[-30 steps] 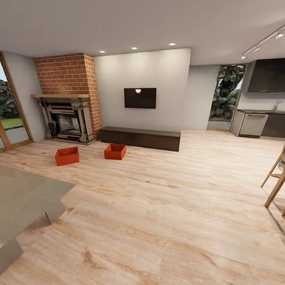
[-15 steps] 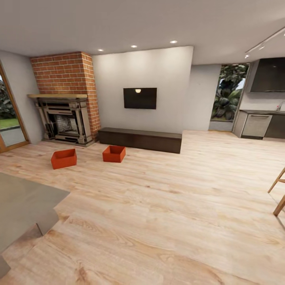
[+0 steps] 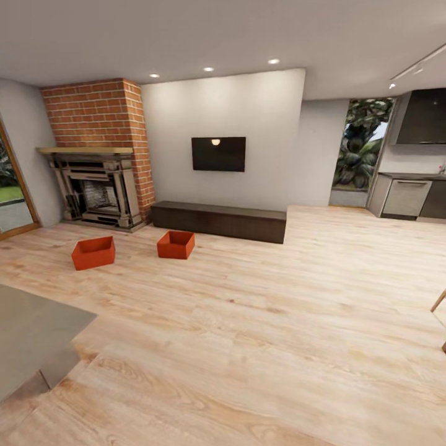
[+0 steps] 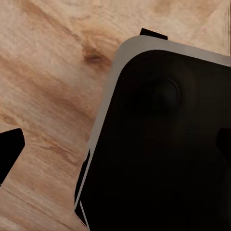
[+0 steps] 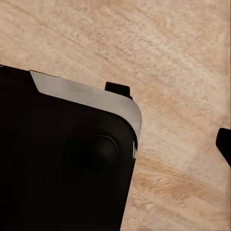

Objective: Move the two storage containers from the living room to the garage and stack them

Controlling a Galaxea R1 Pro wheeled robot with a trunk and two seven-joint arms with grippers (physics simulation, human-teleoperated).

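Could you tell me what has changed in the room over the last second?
Only the view has moved: the head camera has come a little closer, so things spread slightly outward in the picture. The two orange bins, one and the other, keep their places on the wood floor before the fireplace and the low cabinet. Nothing was grasped or let go.

Both wrist cameras look down past the dark robot base

Light wood-plank floor bears two storage containers, set apart.
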